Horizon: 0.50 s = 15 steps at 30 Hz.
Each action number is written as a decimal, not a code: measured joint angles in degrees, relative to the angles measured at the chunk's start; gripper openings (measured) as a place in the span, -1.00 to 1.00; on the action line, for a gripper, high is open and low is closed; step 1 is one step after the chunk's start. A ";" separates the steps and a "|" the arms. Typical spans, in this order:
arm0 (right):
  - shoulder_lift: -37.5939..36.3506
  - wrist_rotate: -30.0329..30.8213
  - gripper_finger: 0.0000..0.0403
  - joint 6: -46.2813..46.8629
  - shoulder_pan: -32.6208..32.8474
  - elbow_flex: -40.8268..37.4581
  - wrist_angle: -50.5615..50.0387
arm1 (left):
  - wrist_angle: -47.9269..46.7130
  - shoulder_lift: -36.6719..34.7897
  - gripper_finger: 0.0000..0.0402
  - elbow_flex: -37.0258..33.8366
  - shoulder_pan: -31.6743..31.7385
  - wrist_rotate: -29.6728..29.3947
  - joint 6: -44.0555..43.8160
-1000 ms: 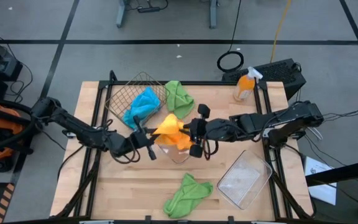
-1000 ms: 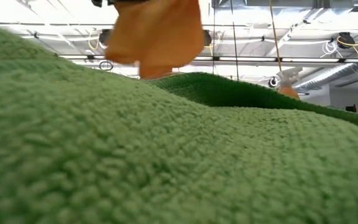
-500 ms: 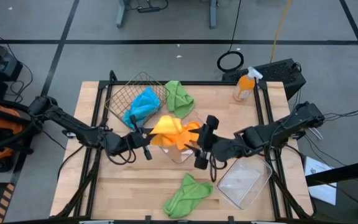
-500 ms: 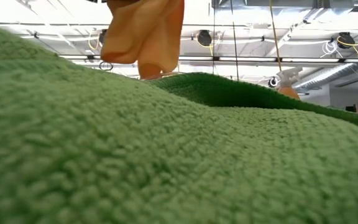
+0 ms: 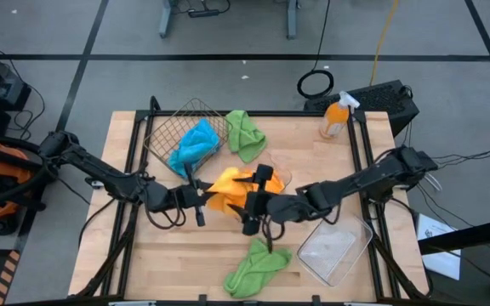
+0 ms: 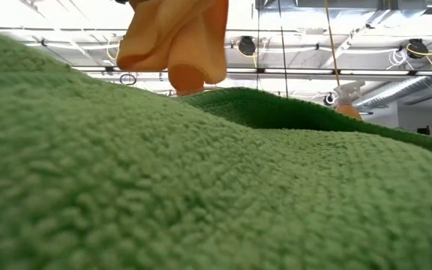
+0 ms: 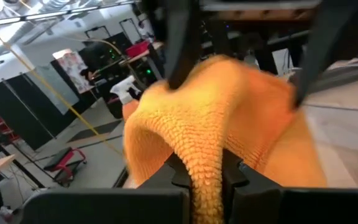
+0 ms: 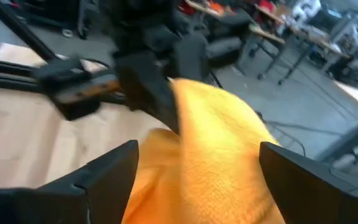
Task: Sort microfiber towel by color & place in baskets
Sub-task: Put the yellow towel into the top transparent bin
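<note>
grey workshop floor surrounds a pale wooden table [image 5: 143,255] seen from above, with two dark arms reaching toward its middle.

toward the table's far left, a dark wire basket [image 5: 167,126] holds a blue towel [image 5: 196,143], apparently already sorted. a green towel [image 5: 243,132] lies just beside the basket on the bare wood, not in any container.

the left gripper [image 5: 196,198] comes in from the left edge, its fingers pinched tight on an orange towel [image 5: 228,185], holding it lifted at mid-table; in the left wrist view the cloth [image 7: 222,124] drapes over and between that arm's closed fingers. it seems to be held up over a clear tray that is mostly hidden beneath it, probably the orange pile's destination.

the right gripper [image 5: 253,204] sits against the other side of the same orange towel with its fingers spread wide, the cloth between them but not clamped.

near the front edge lies a second green towel [image 5: 256,265], unsorted. right of it, an empty clear tray [image 5: 334,246] sits at an angle. an orange spray bottle [image 5: 335,116] stands at the far right corner.
</note>
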 joint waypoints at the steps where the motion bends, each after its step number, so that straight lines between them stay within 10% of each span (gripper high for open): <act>1: 0.14 0.16 0.61 0.79 -0.63 0.00 -0.48 | -0.39 0.00 -0.88 0.00 -0.11 0.02 0.04; 15: -0.54 -6.13 0.56 9.31 -3.45 0.00 -8.98 | -3.07 0.00 -0.88 0.00 -1.58 5.07 3.08</act>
